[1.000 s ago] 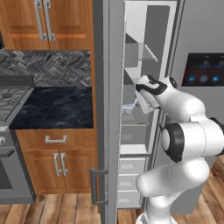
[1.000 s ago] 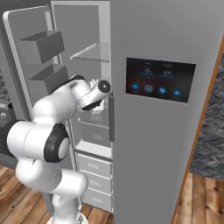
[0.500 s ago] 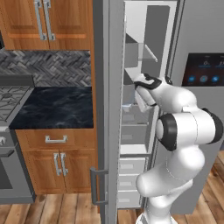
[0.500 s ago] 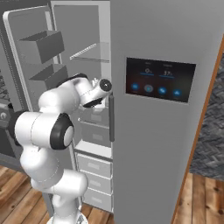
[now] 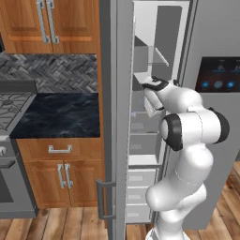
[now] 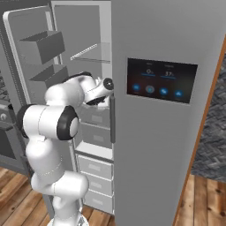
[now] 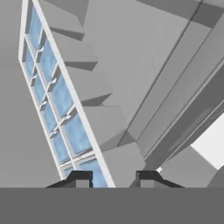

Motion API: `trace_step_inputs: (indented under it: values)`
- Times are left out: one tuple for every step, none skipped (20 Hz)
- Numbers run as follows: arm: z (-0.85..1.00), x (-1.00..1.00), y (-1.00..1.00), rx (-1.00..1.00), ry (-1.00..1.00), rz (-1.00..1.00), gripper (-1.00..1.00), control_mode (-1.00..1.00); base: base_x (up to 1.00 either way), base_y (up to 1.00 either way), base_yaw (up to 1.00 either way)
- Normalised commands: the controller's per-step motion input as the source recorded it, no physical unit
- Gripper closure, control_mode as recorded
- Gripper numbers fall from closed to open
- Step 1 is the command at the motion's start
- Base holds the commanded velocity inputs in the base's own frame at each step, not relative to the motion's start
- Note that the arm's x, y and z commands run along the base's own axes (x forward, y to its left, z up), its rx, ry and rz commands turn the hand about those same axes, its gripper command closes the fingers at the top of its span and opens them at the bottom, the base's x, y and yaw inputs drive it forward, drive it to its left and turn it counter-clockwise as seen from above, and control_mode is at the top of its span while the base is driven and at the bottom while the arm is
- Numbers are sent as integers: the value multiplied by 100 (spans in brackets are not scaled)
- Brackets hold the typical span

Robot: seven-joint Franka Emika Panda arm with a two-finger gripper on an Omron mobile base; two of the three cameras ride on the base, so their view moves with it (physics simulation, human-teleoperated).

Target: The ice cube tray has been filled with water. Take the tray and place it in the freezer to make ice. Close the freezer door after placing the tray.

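Observation:
The ice cube tray runs slantwise up the hand view, its water showing as pale blue squares on the left and the grey undersides of its cells on the right. My gripper is shut on the tray's near end, one fingertip on each side. The hand reaches into the freezer at mid height, above the white drawers. The freezer door stands wide open, edge-on in the left base view, and its inner bins face the right base view.
The grey door with the dark icon panel is closed to the right of the arm. A dark counter over brown cabinets and a stove lie left of the open door. A glass shelf sits above the hand.
The hand has pushed slightly higher and deeper into the freezer. The elbow has swung up and closer to the compartment. The door has not moved.

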Motion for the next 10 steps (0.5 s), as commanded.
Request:
trace_step_inputs:
  values:
    - [-7, 37, 0, -1, -1, -2, 100, -100, 0, 0, 0]
    - [-7, 39, 0, -1, 0, -2, 100, -100, 0, 0, 0]
    - [-6, 41, 0, -1, -1, -3, 100, -100, 0, 0, 0]
    - [-6, 43, 0, -1, -1, -3, 100, -100, 0, 0, 0]
    - [-6, 49, 0, -1, 0, -3, 100, -100, 0, 0, 0]
    - [-6, 52, 0, -1, 0, -4, 100, -100, 0, 0, 0]
    - [-6, 53, 0, -1, 0, -4, 100, -100, 0, 0, 0]
    - [-5, 54, 0, -1, -1, -4, 100, -100, 0, 0, 0]
    - [-4, 54, 0, -1, -1, -4, 100, -100, 0, 0, 0]
    - [-1, 53, 0, -1, -1, -4, 100, -100, 0, 0, 0]
